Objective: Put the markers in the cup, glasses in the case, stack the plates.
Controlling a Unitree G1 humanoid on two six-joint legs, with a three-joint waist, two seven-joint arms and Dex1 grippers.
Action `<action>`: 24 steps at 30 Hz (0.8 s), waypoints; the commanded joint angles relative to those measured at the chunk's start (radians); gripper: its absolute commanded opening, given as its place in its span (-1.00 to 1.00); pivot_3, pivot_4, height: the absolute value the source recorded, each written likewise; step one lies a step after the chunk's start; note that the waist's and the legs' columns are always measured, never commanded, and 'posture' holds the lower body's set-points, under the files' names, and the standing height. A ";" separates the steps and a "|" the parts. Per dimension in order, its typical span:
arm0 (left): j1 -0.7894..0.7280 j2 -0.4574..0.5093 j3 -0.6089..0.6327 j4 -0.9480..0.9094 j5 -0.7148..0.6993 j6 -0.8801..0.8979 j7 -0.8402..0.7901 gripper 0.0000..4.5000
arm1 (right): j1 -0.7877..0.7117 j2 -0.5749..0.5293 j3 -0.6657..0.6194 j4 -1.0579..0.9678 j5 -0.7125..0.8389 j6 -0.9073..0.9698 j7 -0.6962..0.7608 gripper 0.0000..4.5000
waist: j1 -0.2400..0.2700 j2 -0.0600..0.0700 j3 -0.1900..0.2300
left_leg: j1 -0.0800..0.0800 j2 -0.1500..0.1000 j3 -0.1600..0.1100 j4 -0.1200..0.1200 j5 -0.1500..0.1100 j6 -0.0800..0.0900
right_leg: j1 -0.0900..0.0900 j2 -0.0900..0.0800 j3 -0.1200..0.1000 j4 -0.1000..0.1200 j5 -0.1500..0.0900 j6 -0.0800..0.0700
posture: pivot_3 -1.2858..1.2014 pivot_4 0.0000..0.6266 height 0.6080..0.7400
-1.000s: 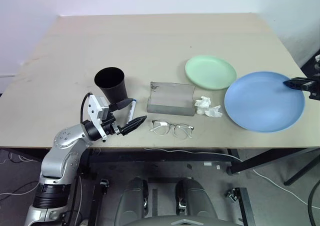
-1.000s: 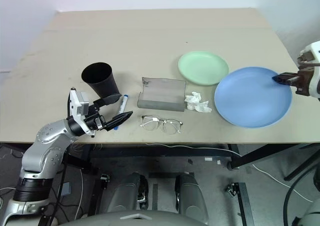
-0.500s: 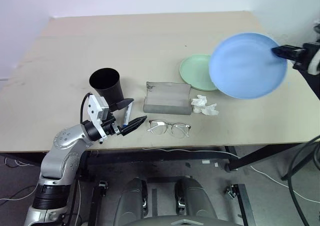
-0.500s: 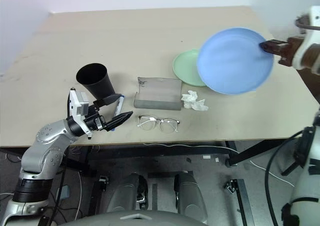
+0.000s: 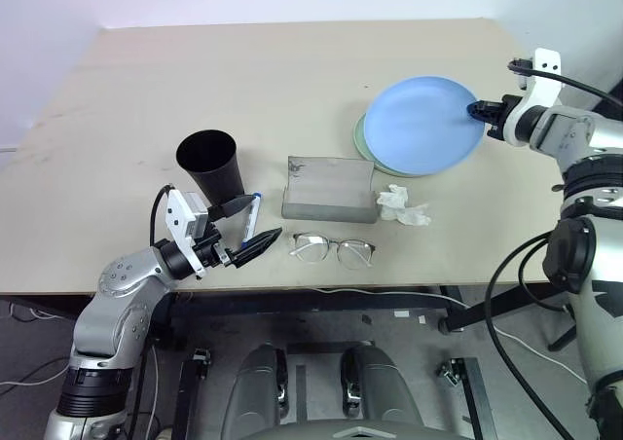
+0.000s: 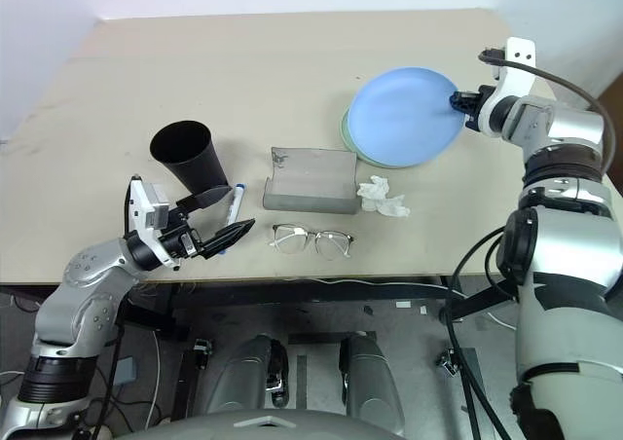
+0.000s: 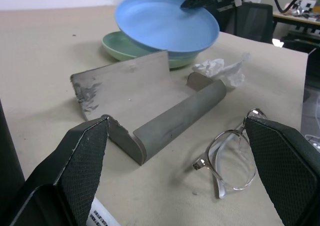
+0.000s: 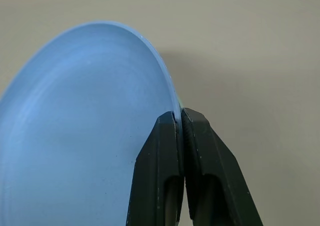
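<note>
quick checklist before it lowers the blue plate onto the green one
1. Right gripper pinched shut on the blue plate rim: ok.
2. Blue plate over the green plate: ok, covers most of it.
3. Blue plate level: not ok, tilted in the left wrist view.
4. Blue plate resting on the green one: not ok, a gap shows between them in the left wrist view.
5. Tissue outside the stack: ok, beside the case.
6. Left gripper away from the plates: ok, open near the cup.

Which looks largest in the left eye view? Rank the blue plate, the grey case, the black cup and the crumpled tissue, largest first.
1. Round light blue plate, held above the table, so nearer the camera and somewhat flattered.
2. Grey felt-like glasses case.
3. Black tapered plastic cup, not far behind the case.
4. Crumpled white tissue.
</note>
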 commanded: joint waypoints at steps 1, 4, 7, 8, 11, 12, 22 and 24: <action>0.003 0.007 0.024 -0.040 -0.010 -0.010 0.008 1.00 | -0.052 0.023 -0.032 0.035 0.004 -0.058 -0.053 -0.99 | -0.001 0.000 0.000 | 0.000 0.000 0.000 0.000 0.000 0.000 | 0.000 0.000 0.000 0.000 0.000 0.000 | 0.03 -0.52 -0.06; 0.006 0.007 0.022 -0.045 -0.008 -0.010 0.013 1.00 | -0.057 0.051 -0.032 0.059 -0.004 -0.082 -0.077 -0.99 | -0.001 0.000 0.000 | 0.000 0.000 0.000 0.000 0.000 0.000 | 0.000 0.000 0.000 0.000 0.000 0.000 | 0.03 -0.52 -0.06; 0.009 0.009 0.022 -0.063 -0.009 -0.003 0.027 1.00 | -0.051 0.069 -0.019 0.074 -0.022 -0.106 -0.094 -0.99 | -0.001 0.000 0.000 | 0.000 0.000 0.000 0.000 0.000 0.000 | 0.000 0.000 0.000 0.000 0.000 0.000 | 0.03 -0.52 -0.06; 0.011 0.009 0.022 -0.068 -0.009 -0.001 0.031 1.00 | -0.046 0.071 -0.006 0.077 -0.036 -0.113 -0.098 -0.99 | -0.002 0.000 0.000 | 0.000 0.000 0.000 0.000 0.000 0.000 | 0.000 0.000 0.000 0.000 0.000 0.000 | 0.03 -0.52 -0.06; 0.016 0.011 0.024 -0.084 -0.011 0.005 0.043 1.00 | -0.034 0.073 0.022 0.087 -0.074 -0.117 -0.107 -0.99 | -0.001 0.000 0.000 | 0.000 0.000 0.000 0.000 0.000 0.000 | 0.000 0.000 0.000 0.000 0.000 0.000 | 0.03 -0.52 -0.06; 0.017 0.011 0.024 -0.087 -0.011 0.006 0.045 1.00 | -0.033 0.071 0.023 0.089 -0.078 -0.121 -0.110 -0.99 | -0.001 0.000 0.000 | 0.000 0.000 0.000 0.000 0.000 0.000 | 0.000 0.000 0.000 0.000 0.000 0.000 | 0.03 -0.52 -0.06; 0.004 0.014 0.022 -0.079 -0.011 0.012 0.051 1.00 | -0.036 0.058 0.040 0.083 -0.109 -0.116 -0.043 -0.88 | -0.003 0.000 0.000 | 0.000 0.000 0.000 0.000 0.000 0.000 | 0.000 0.001 0.000 0.001 0.000 0.000 | 0.03 -0.52 -0.06; 0.003 0.014 0.020 -0.077 -0.011 0.011 0.049 1.00 | -0.038 0.058 0.039 0.082 -0.108 -0.111 -0.037 -0.65 | -0.003 0.000 0.000 | 0.000 0.000 0.000 0.000 0.000 0.000 | 0.000 0.001 0.000 0.001 0.000 0.000 | 0.03 -0.52 -0.06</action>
